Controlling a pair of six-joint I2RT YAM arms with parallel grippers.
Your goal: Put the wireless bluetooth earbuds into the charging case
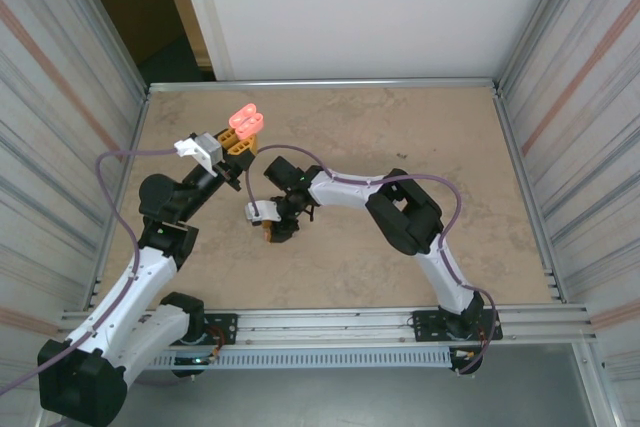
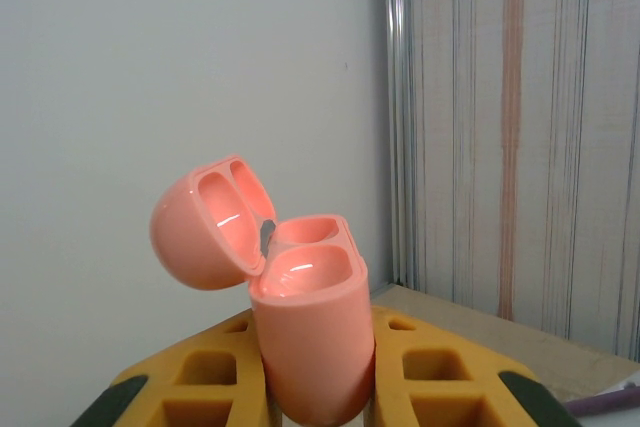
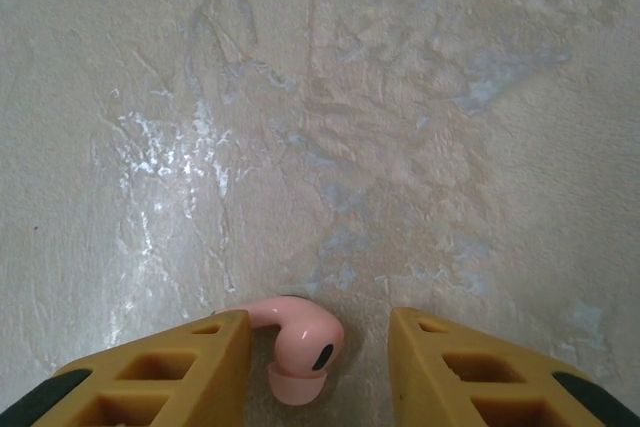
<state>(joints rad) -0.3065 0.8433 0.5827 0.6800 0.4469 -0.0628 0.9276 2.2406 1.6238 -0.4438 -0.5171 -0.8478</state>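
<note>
Now, right fingers (image 3: 180,372): spread astride earbud (image 3: 300,347); we close centred, gently.
Left fingers (image 2: 200,387): pinching open charging case (image 2: 305,327); we hold steady.

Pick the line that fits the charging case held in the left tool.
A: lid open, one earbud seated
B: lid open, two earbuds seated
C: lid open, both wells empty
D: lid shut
C: the charging case clamped in the left tool has its lid standing open, and both wells show bare.
</note>
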